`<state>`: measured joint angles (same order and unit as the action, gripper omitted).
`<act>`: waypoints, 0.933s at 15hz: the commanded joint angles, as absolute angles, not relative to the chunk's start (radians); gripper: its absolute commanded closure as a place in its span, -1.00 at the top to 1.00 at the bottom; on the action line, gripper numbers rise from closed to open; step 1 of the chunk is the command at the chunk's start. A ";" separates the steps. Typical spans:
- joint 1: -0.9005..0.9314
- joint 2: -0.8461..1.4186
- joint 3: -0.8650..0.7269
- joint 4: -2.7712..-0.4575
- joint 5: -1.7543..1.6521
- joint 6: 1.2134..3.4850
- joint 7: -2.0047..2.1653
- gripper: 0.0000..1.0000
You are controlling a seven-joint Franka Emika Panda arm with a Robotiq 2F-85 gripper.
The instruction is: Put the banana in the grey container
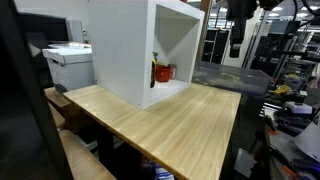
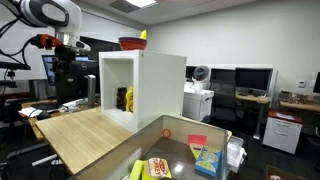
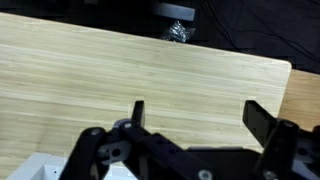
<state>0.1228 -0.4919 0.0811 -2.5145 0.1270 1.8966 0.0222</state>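
A big white box (image 1: pixel 125 50), open on one side, stands on the wooden table (image 1: pixel 180 125); it also shows in an exterior view (image 2: pixel 160 90). Inside it a small yellow thing (image 1: pixel 155 66), apparently a mustard bottle, stands next to a red object (image 1: pixel 166 72); the yellow thing also shows in an exterior view (image 2: pixel 123 98). A red bowl (image 2: pixel 130 43) with a yellow tip (image 2: pixel 143 35) sits on top of the box. My gripper (image 3: pixel 200 115) is open and empty, high above bare table, apart from the box, and shows in both exterior views (image 1: pixel 236 40) (image 2: pixel 65 68). A grey container shows.
A white storage box (image 1: pixel 68 62) stands beside the table. A grey container holds coloured packets (image 2: pixel 205 158). Desks, monitors (image 2: pixel 255 80) and cabinets fill the room behind. The table's far edge (image 3: pixel 285 70) drops to dark floor with cables.
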 commanded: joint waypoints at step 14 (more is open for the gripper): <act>0.055 -0.649 0.130 -2.286 -0.025 1.843 0.171 1.00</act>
<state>0.0900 -0.6248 0.1082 -2.3407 0.0216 1.8716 0.1357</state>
